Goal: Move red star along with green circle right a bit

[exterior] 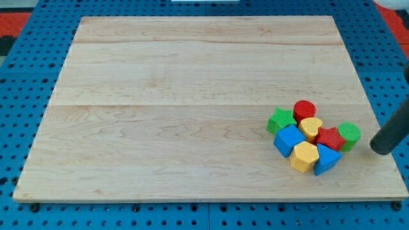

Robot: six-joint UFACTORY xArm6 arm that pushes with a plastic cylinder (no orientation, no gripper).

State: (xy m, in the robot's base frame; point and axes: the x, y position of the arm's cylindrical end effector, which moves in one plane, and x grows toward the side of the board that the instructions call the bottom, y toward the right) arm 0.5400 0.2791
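The red star (330, 138) is sitting near the view's right edge of the bench (192, 96), touching the green circle (349, 135) just to its right. Both are sticking to a small pile: a yellow heart (311, 128), a red circle (304, 110), a green star (280, 120), a blue cube (289, 140), a yellow hexagon (305, 156) and a blue triangle (326, 158).

My tip (381, 147) is resting near the green circle, on its right, not touching it. My end effector is only a rod, so it is grasping nothing.

I am guessing the push is not starting yet. My tip is sitting on the wrong side. It is needing to go around to the left of the red star first.
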